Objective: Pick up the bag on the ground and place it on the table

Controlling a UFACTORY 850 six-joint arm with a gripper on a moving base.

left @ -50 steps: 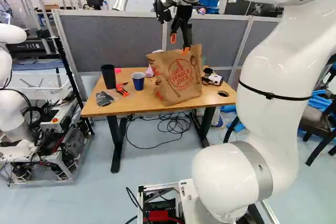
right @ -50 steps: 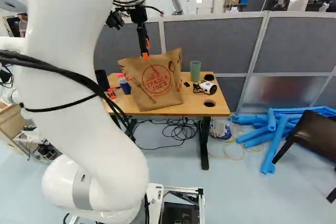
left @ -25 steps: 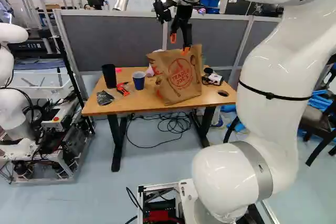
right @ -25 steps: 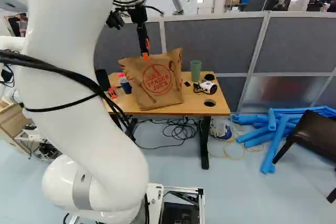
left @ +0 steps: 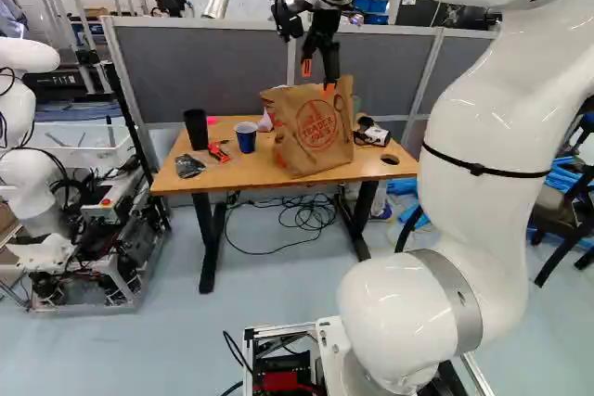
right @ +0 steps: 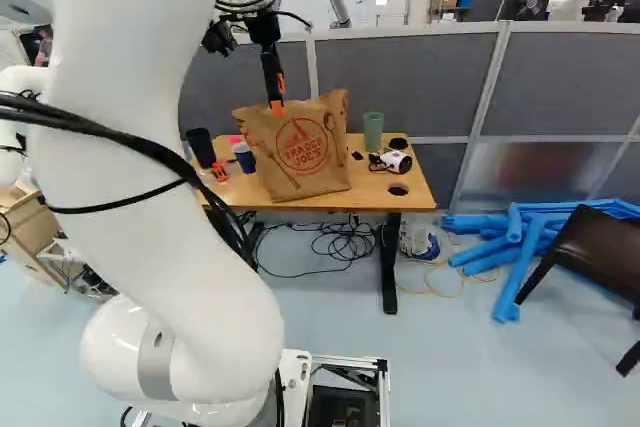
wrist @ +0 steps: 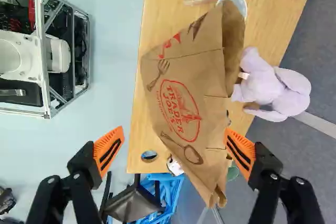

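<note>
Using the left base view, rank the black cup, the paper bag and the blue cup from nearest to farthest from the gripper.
1. Paper bag: just below the gripper in that view.
2. Blue cup: left of the bag.
3. Black cup: farther left, past the blue cup.

The bag (left: 320,132) looked like matt, creased paper, on a tabletop (left: 246,175) of smooth wood with a faint sheen. Towards twelve o'clock from it in the left base view, a partition (left: 200,67) showed matt, cloth-like panels. The arm (left: 483,173) was smooth and glossy, and near three o'clock in the right base view, a chair (right: 595,247) had a shiny, leather-like surface.
</note>
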